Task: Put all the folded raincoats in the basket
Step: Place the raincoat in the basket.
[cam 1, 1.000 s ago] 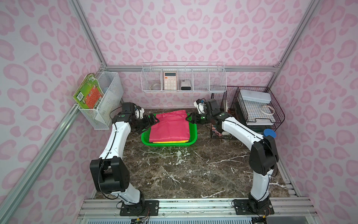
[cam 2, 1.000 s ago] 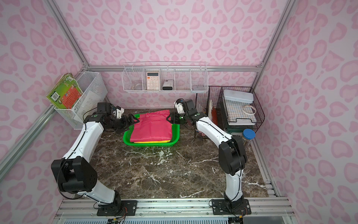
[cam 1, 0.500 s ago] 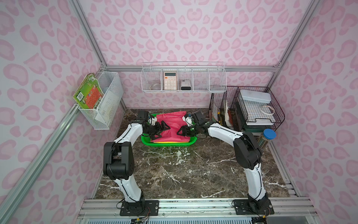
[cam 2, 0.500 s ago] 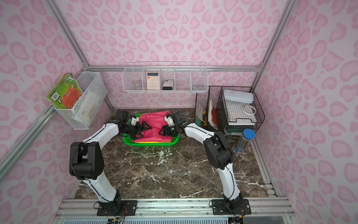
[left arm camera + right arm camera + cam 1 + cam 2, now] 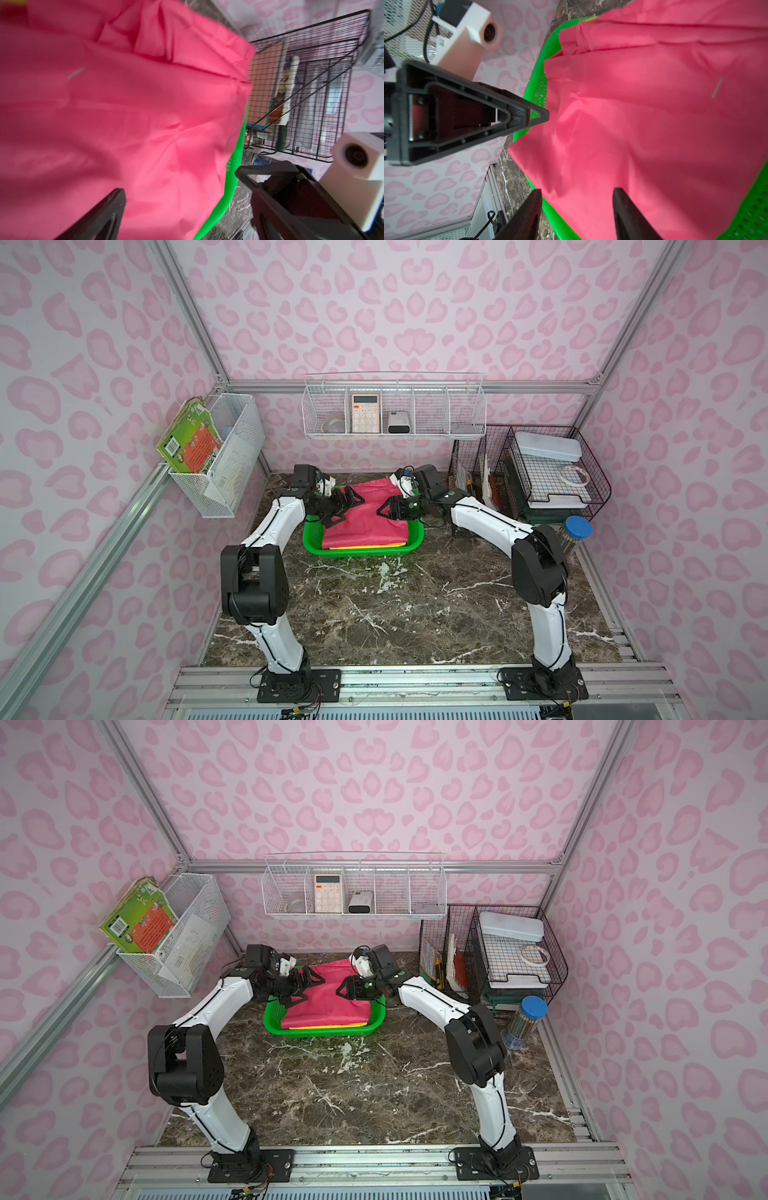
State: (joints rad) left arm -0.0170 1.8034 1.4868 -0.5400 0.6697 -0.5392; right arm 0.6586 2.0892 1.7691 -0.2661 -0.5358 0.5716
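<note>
The folded raincoat [image 5: 368, 520], pink with a yellow edge at the front, lies in the bright green basket [image 5: 361, 552] at the back of the table in both top views. Its far part rises over the basket's back rim. My left gripper [image 5: 351, 510] hangs open over the raincoat's left side, and my right gripper [image 5: 382, 508] faces it, open, over the right side. In the left wrist view the left gripper [image 5: 187, 191] stands wide over the pink raincoat [image 5: 124, 124] and the basket rim [image 5: 236, 158]. In the right wrist view the right gripper [image 5: 577, 190] stands apart above the raincoat [image 5: 654, 124], beside the basket's perforated wall [image 5: 542, 91].
A black wire rack [image 5: 540, 472] with papers and a tray stands at the back right. A blue-lidded pencil jar [image 5: 579, 531] is beside it. White wire baskets hang on the back wall [image 5: 395, 410] and the left wall [image 5: 226, 456]. The marble table [image 5: 395, 605] stretches in front.
Both grippers moved in from the basket's outer sides, dipped toward the raincoat, and now hang lower over its far part. The raincoat stayed in the basket.
</note>
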